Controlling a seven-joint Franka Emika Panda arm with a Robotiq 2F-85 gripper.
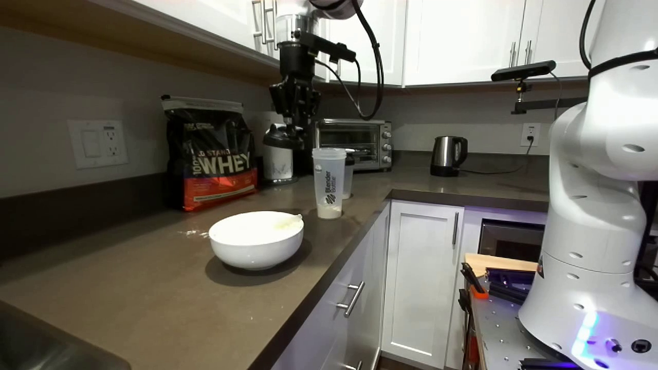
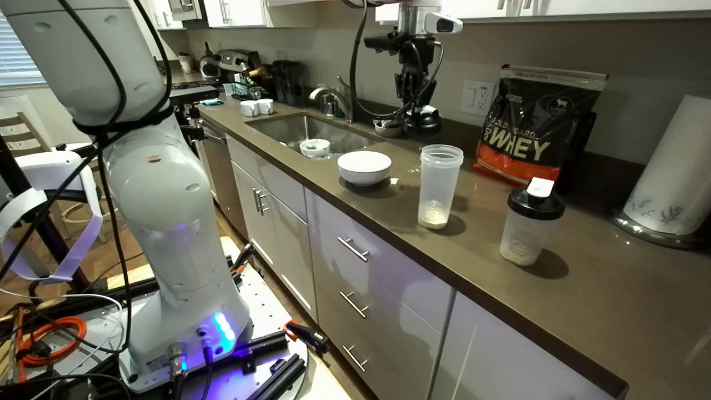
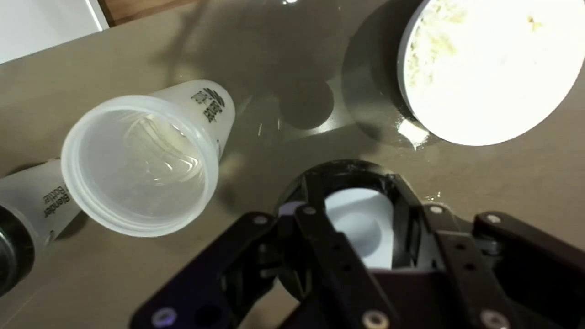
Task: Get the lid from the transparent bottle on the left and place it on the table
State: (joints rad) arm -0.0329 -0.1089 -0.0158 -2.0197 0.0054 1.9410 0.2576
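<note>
1. Pinching the lid [image 1: 280,139], my end effector [image 3: 358,195] hangs above the worktop [image 1: 169,288].
2. Wrist view: the open bottle [image 3: 114,170] stands at the lid's ten o'clock; drifting there while lowering, I could topple it.

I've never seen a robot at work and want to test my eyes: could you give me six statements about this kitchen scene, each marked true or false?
1. The gripper is holding a dark lid. True.
2. That lid is resting on the counter. False: it is held in the air above it.
3. The transparent bottle nearest the white bowl has no lid on. True.
4. The white bowl is upside down. False: it stands upright, its opening facing up.
5. The other bottle is open at the top. False: a black lid covers it.
6. A bag marked WHEY stands on the counter. True.
</note>
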